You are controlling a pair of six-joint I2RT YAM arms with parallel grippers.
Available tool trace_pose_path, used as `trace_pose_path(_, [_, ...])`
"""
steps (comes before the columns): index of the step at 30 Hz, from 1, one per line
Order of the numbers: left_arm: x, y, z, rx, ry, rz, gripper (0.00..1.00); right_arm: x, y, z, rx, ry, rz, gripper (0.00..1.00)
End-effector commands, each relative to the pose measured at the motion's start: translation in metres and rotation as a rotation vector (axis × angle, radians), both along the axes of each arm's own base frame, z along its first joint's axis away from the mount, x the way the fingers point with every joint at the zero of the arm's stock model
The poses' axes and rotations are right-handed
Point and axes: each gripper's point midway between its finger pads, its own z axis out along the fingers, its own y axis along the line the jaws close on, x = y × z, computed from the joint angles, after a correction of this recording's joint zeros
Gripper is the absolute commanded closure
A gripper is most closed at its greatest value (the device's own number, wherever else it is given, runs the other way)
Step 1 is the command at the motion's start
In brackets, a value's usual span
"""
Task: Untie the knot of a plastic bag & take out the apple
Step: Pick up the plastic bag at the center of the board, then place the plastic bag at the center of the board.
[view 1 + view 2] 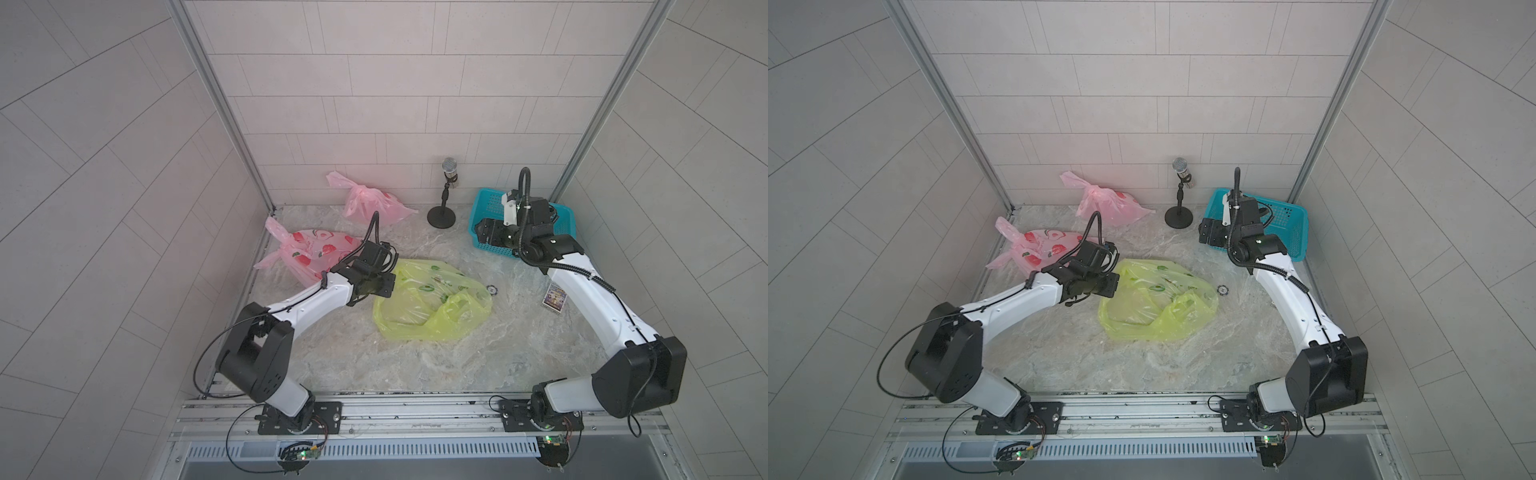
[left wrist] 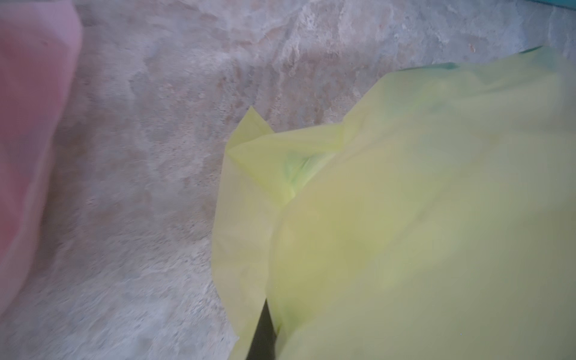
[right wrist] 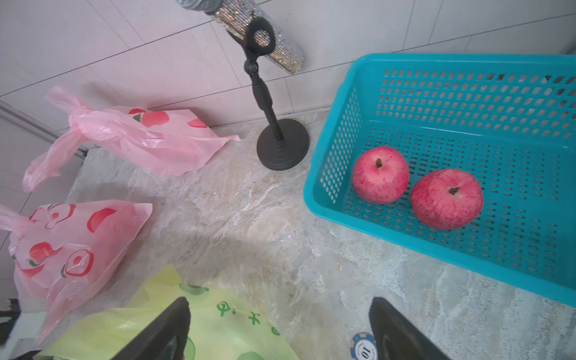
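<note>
On the marbled worktop (image 1: 374,365), the left gripper (image 1: 385,286) pinches the limp yellow-green plastic bag (image 1: 432,303); the right gripper (image 3: 279,300) gapes empty near the teal plastic basket (image 3: 339,146) holding two red apples (image 3: 380,174). Tugged hard, thin film could slip free.

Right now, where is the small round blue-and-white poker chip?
In both top views the blue-and-white poker chip lies on the marble tabletop, just right of the yellow-green plastic bag, between it and the right arm.

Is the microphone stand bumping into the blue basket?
Apart. In both top views a strip of bare tabletop shows between the microphone stand at its round base and the basket at its nearest wall.
</note>
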Motion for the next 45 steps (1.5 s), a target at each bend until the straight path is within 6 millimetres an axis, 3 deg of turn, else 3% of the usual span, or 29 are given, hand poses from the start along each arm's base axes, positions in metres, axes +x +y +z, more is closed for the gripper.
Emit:
trace_pose_path(1, [-0.009, 0.052, 0.034, 0.097, -0.017, 0.174, 1.0, -0.017, 0.006, -0.006, -0.021, 0.029, 0.031, 0.09])
trace_pose_path(9, [-0.039, 0.179, 0.092, 0.159, -0.11, 0.607, 1.0, -0.03, 0.035, -0.021, -0.028, 0.064, 0.117, 0.09])
trace_pose_path(15, [-0.07, 0.286, 0.095, 0.221, -0.105, 1.032, 1.0, -0.03, 0.052, -0.03, -0.024, 0.083, 0.162, 0.09])
trace_pose_path(22, [-0.085, 0.37, 0.091, 0.313, -0.078, 1.285, 1.0, -0.03, 0.068, -0.04, -0.02, 0.108, 0.207, 0.09])
trace_pose_path(28, [-0.102, 0.412, 0.084, 0.416, -0.067, 1.43, 1.0, -0.032, 0.073, -0.054, -0.004, 0.149, 0.221, 0.09])
trace_pose_path(32, [-0.098, 0.422, 0.062, 0.389, -0.015, 1.455, 1.0, -0.034, 0.075, -0.061, 0.001, 0.168, 0.231, 0.09])
trace_pose_path(34, [-0.112, 0.44, 0.05, 0.435, 0.017, 1.53, 1.0, -0.035, 0.075, -0.062, -0.003, 0.179, 0.239, 0.1])
trace_pose_path(36, [-0.13, 0.453, 0.029, 0.337, 0.092, 1.631, 1.0, -0.036, 0.074, -0.063, -0.008, 0.181, 0.241, 0.1])
trace_pose_path(42, [-0.153, 0.47, 0.006, 0.39, 0.175, 1.7, 1.0, -0.037, 0.074, -0.067, -0.015, 0.192, 0.244, 0.09])
trace_pose_path(45, [-0.161, 0.472, 0.006, 0.382, 0.179, 1.707, 0.88, -0.037, 0.074, -0.07, -0.014, 0.202, 0.243, 0.09])
